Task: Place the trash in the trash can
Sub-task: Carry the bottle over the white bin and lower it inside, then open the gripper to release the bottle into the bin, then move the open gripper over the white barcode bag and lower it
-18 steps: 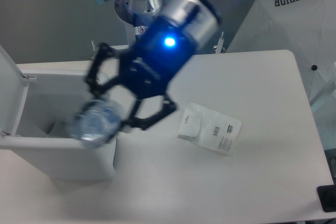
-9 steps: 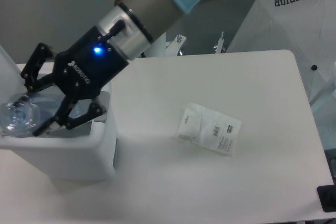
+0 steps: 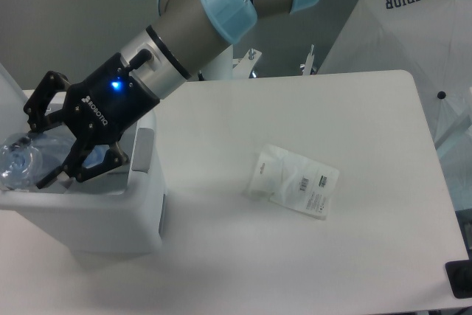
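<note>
While the smooth white table (image 3: 354,108) lies under it, a boxy white plastic trash can (image 3: 103,212) sits at left; the black gripper (image 3: 40,142) holds a clear crushed bottle (image 3: 21,161) between part-closed jaws over its opening. A flat clear-white packet (image 3: 295,181) lies well apart.

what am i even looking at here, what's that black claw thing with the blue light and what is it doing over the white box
It is a single picture from one fixed camera looking down at a white table. The grey and pale blue tube is a robot arm; the black claw is its two-finger gripper. The fingers are closed on a crushed clear plastic bottle, held over the open white trash can at the table's left. The blue dot is a light on the gripper. A flat plastic packet with a barcode sticker lies loose on the table, apart from the bin.
</note>
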`<move>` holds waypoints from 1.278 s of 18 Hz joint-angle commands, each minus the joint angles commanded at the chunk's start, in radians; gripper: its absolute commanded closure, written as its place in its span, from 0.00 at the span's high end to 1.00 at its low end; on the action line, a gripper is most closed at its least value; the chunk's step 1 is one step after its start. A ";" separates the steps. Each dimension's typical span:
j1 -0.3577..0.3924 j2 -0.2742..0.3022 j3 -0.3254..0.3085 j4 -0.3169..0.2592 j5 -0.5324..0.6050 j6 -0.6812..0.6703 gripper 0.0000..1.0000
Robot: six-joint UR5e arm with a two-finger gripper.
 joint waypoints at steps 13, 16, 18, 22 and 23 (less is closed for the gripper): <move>0.084 0.022 0.006 -0.006 0.006 -0.015 1.00; 0.162 0.017 0.037 -0.009 0.008 -0.116 1.00; 0.242 0.011 0.032 -0.009 0.008 -0.182 1.00; 0.383 -0.053 0.029 -0.012 0.014 -0.188 1.00; 0.412 -0.078 0.027 -0.009 0.035 -0.185 1.00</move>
